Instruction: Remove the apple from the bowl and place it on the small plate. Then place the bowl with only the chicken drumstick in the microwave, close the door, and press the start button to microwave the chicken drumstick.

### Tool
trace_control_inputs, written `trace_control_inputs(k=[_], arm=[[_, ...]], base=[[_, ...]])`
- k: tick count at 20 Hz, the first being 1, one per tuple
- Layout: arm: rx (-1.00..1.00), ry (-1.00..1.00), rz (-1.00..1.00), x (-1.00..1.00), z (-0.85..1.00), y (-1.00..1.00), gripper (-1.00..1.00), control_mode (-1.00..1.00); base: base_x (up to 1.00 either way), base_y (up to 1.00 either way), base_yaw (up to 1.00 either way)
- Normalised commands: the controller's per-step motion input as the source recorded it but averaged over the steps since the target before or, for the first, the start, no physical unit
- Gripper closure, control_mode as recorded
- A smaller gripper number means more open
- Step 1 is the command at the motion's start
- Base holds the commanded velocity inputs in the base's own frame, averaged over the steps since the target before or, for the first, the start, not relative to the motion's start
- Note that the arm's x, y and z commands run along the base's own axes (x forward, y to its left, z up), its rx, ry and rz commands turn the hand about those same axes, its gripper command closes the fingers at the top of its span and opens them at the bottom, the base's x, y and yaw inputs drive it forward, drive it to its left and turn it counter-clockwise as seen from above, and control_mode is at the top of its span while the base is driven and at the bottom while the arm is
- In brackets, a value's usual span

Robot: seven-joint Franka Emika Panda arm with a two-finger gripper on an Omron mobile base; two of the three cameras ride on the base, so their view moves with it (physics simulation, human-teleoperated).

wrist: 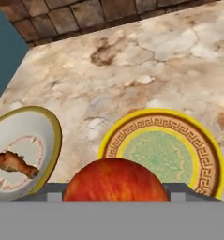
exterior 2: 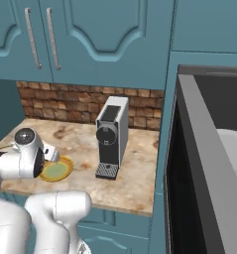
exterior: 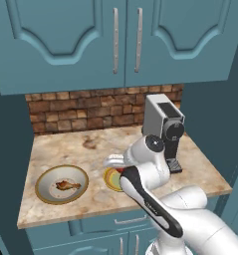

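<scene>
My gripper (wrist: 114, 196) is shut on the red apple (wrist: 114, 180), which hangs just above the near edge of the small plate (wrist: 197, 140). The plate has a yellow rim and a pale green centre with nothing on it. To its left lies the cream bowl (wrist: 44, 133), holding the brown chicken drumstick (wrist: 15, 163) alone. In the left base view the bowl (exterior: 45, 177) with the drumstick (exterior: 66, 185) lies at the counter's front left. The plate (exterior: 110, 178) is beside it, and a sliver of the apple (exterior: 122, 170) peeks from behind my wrist. The microwave (exterior 2: 224, 84) stands at the right with its door (exterior 2: 202, 149) open.
A grey coffee machine (exterior: 163, 124) stands on the counter to the right of the plate, against the brick wall. Teal cabinets (exterior: 115, 40) hang overhead. A white disc (exterior 2: 234, 144) lies inside the microwave cavity. My own arm (exterior: 150, 199) covers the counter's front right.
</scene>
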Motion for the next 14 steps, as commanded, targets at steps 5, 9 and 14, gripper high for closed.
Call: trace_control_inputs(k=[5,9,14], arm=[[-0.03,0.26,-0.01,0.10,-0.41,-0.04,1.00,-1.00],[-0.04,0.28,0.00,0.15,-0.47,0.00,1.00,-1.00],[-0.08,0.23,0.00,0.40,-0.46,-0.01,1.00,-1.00]], base=[[0.00,0.00,0.00],[0.00,0.00,0.00],[0.00,0.00,0.00]])
